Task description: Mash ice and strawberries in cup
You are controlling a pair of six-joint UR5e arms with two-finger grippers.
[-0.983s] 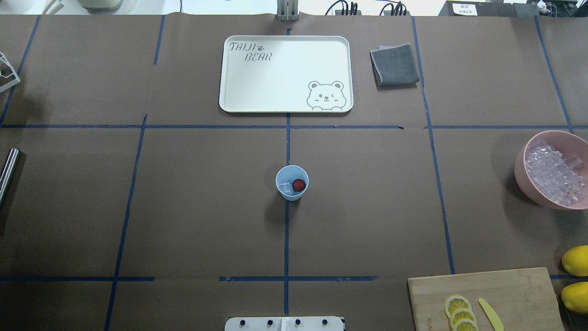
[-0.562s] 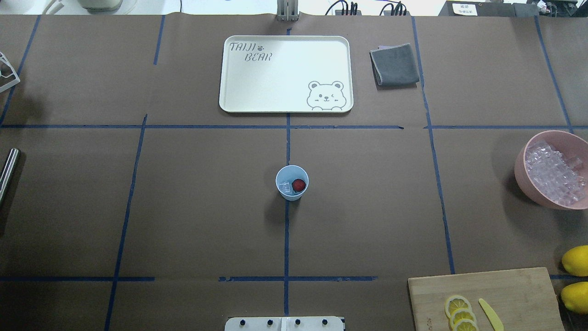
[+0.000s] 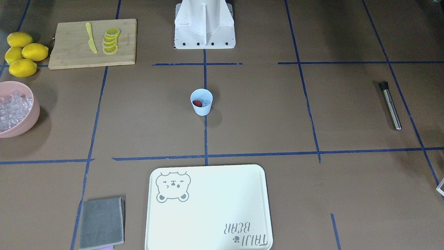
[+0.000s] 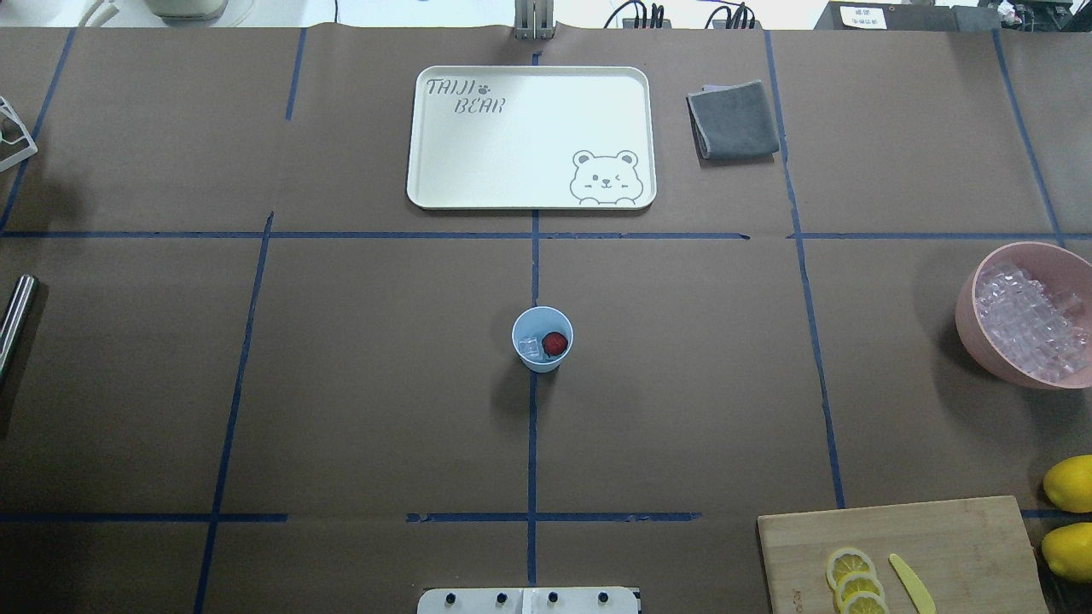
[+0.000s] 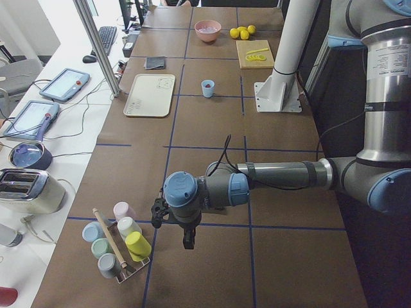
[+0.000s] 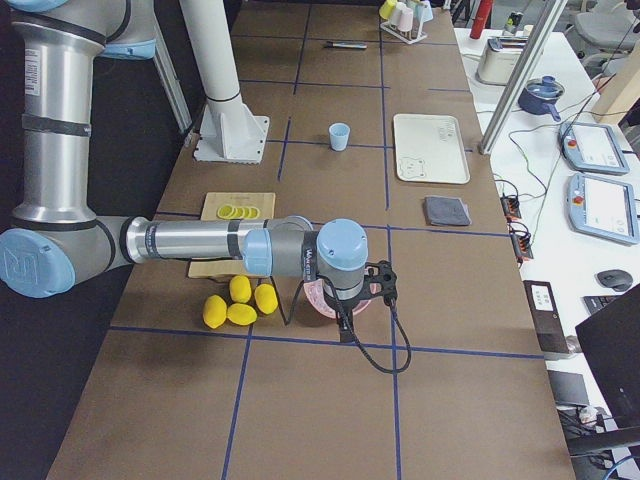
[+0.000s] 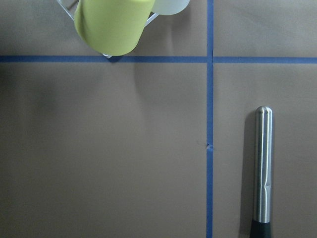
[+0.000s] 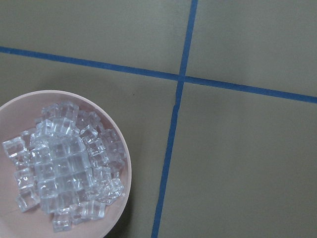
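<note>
The pale-blue cup (image 4: pixel 542 356) stands upright at the table's centre on the blue tape line, also seen in the front-facing view (image 3: pixel 201 108). Inside it lie a dark-red strawberry (image 4: pixel 554 343) and a few pieces of clear ice (image 4: pixel 530 346). My left gripper (image 5: pixel 187 240) hangs far off by the table's left end, above a steel muddler (image 7: pixel 262 168). Over the pink bowl hovers my right gripper (image 6: pixel 346 322). Both grippers show only in the side views, so I cannot tell whether they are open or shut.
A pink bowl (image 4: pixel 968 315) full of ice cubes sits at the right edge. A cutting board (image 4: pixel 938 537) with lemon slices and a yellow knife, whole lemons (image 4: pixel 1071 482), a cream tray (image 4: pixel 529 136), a grey cloth (image 4: pixel 734 119) and a cup rack (image 5: pixel 119 247) stand around.
</note>
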